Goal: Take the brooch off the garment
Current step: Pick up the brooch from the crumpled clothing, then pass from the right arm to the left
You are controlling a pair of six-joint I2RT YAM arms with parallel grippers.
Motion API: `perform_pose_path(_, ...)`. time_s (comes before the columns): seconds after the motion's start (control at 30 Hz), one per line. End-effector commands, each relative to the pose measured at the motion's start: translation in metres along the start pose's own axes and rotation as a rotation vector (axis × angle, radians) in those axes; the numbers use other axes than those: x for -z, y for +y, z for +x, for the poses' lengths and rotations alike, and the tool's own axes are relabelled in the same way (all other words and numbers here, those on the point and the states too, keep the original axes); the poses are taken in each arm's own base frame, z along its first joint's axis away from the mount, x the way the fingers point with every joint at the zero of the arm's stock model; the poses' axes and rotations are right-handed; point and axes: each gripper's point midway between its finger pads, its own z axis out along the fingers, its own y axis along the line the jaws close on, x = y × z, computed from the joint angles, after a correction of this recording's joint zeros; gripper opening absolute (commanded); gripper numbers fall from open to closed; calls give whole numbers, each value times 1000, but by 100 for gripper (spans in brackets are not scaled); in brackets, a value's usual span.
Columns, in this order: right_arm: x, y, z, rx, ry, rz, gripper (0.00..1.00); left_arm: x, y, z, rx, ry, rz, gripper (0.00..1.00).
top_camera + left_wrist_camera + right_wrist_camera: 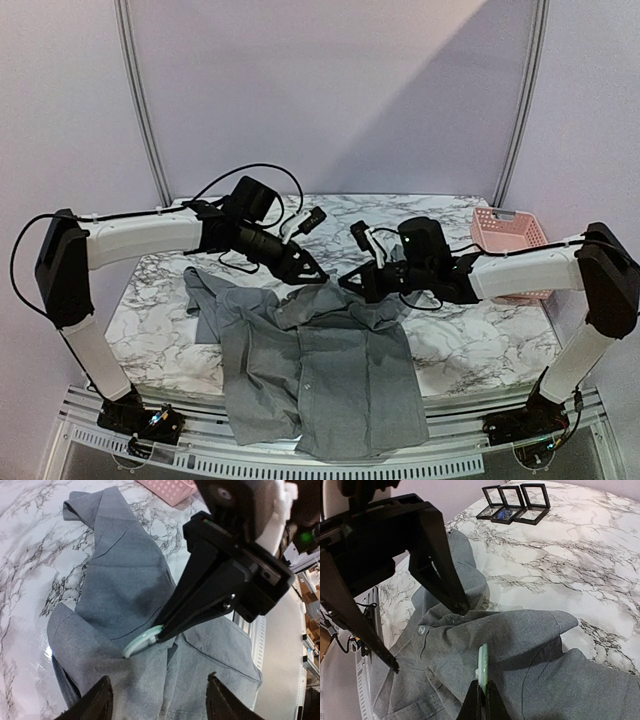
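Clamping the right jaws together on the rim of the brooch (482, 664), a thin, flat, pale green disc standing edge-on against the cloth. Pinching it right at the collar of the garment (330, 380), among the soft folds at the far end of the shirt, between the two arms.

Spreading the left jaws wide apart over those same folds, gripping nothing. Pointing one long, tapered black fingertip (457, 597) down at the collar crease just beside the brooch, and hanging the other over the buttoned front.

Lying rumpled and face up on a glossy white marble surface (470, 340) veined in dark grey: thin, matte grey fabric, creased all over, trailing its hem over the near edge and bunching one sleeve out to the left. Showing a small round grey button (421, 629) on the placket near the collar.

Sitting at the far right corner of the surface: a pink plastic basket (508, 232) with latticed walls. Standing well apart from the garment, in the right wrist view: three shallow square black-framed boxes (515, 500) with clear lids, side by side and touching, the middle one holding something blue too small to make out.
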Motion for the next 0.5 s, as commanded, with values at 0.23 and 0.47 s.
perform_pose_path(0.23,21,38,-24,94,-91,-144,0,-7,7,8,-7,51,-15,58)
perform_pose_path(0.47,21,46,-27,112,-69,-187,0,-9,-7,9,-34,56,38,50)
